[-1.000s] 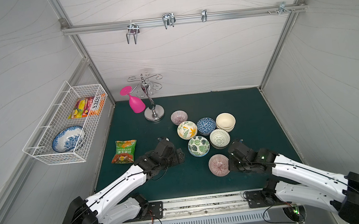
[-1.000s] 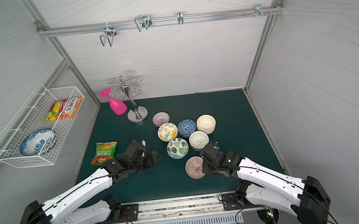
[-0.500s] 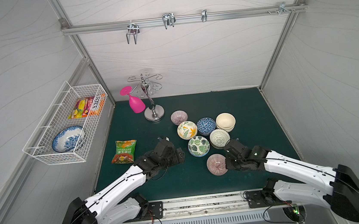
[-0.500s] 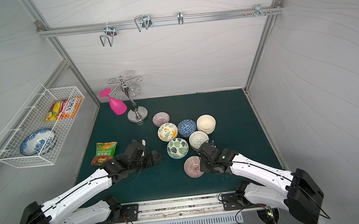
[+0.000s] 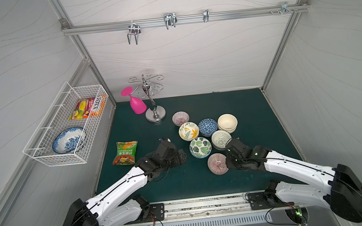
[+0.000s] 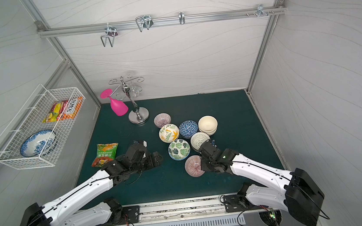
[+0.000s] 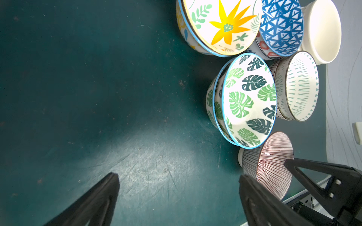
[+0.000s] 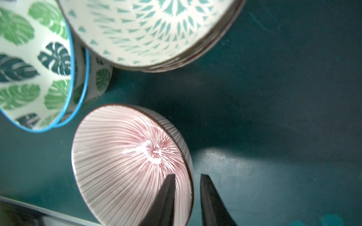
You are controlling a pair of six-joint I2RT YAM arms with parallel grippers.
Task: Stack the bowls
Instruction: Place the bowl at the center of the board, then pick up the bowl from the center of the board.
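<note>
Bowls (image 5: 208,126) are being kept clustered mid-mat (image 5: 243,112), and five pairs appear to be nested already. Only the pink pair is being left apart: the near pink bowl (image 8: 129,160) is sitting at the cluster's near edge, just beside the leaf stack (image 5: 200,147), while the far pink bowl (image 5: 180,118) is lying across the cluster. The near pink bowl's rim is being straddled by the right gripper (image 8: 188,176), one finger inside and one outside. Its jaws are parted narrowly, with a gap showing, so no firm hold is being made. The left gripper (image 7: 178,175) is being held wide over bare mat, carrying nothing. Trouble is being risked in three ways. If the arm is drawn sideways, the inner finger may catch the rim and drag or tip the bowl into the leaf stack. A pinch on so thin a rim may let the bowl swing or slip. A low carry across the cluster may knock the nested pairs.
</note>
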